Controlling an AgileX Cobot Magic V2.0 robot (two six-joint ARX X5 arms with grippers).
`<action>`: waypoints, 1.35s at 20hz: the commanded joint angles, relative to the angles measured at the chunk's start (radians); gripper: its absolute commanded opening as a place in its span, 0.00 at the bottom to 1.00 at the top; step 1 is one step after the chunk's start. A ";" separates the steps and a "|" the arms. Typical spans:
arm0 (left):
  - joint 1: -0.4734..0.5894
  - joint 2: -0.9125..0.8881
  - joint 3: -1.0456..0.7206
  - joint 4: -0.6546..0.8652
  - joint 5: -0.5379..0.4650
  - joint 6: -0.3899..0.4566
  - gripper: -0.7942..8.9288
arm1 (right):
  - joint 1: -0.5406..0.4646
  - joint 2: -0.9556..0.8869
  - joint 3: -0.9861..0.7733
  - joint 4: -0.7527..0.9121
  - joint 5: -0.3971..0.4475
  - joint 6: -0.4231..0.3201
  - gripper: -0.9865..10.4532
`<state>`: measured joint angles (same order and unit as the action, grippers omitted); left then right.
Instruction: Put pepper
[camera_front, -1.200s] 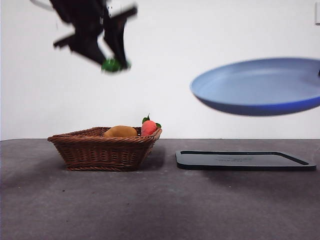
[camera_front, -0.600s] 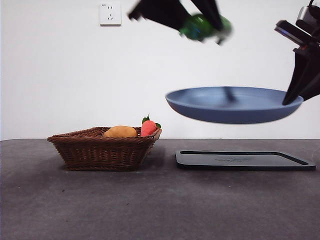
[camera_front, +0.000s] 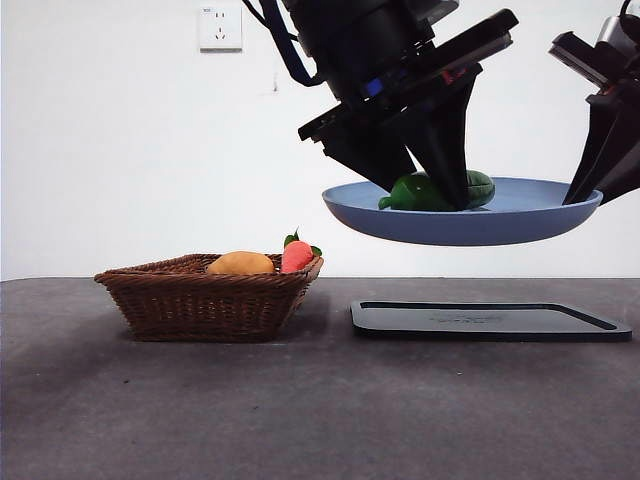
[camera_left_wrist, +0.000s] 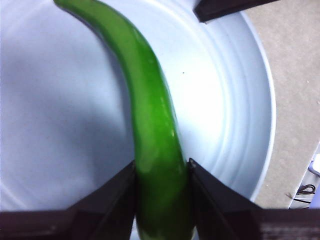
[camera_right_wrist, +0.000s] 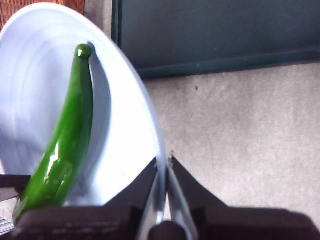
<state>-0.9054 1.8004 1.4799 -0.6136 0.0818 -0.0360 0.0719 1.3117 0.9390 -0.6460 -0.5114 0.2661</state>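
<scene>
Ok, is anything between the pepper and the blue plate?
Nothing visible. The left claw holds the pepper directly over the bare blue plate, which the right claw holds by its rim.

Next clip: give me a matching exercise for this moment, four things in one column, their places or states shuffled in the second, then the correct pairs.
Things:
1. pepper
2. blue plate
3. wicker basket
4. black tray

States:
A. lies flat on the table under the raised plate
B. held in the air by its rim in the right gripper
C. stands on the table holding an orange and a red item
D. clamped in the left gripper, over the plate

Pairs: 1-D, 2-B, 3-C, 4-A
</scene>
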 joint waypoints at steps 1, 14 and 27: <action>-0.012 0.026 0.016 0.008 -0.004 0.014 0.30 | 0.002 0.009 0.019 0.008 -0.014 0.010 0.09; -0.011 -0.013 0.038 0.016 -0.002 0.014 0.34 | 0.002 0.009 0.019 -0.043 -0.007 0.010 0.09; 0.016 -0.139 0.245 -0.151 -0.073 0.045 0.34 | -0.049 0.101 0.031 0.049 0.047 0.097 0.09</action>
<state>-0.8860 1.6558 1.6989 -0.7696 0.0143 -0.0063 0.0231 1.3975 0.9459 -0.6094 -0.4618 0.3450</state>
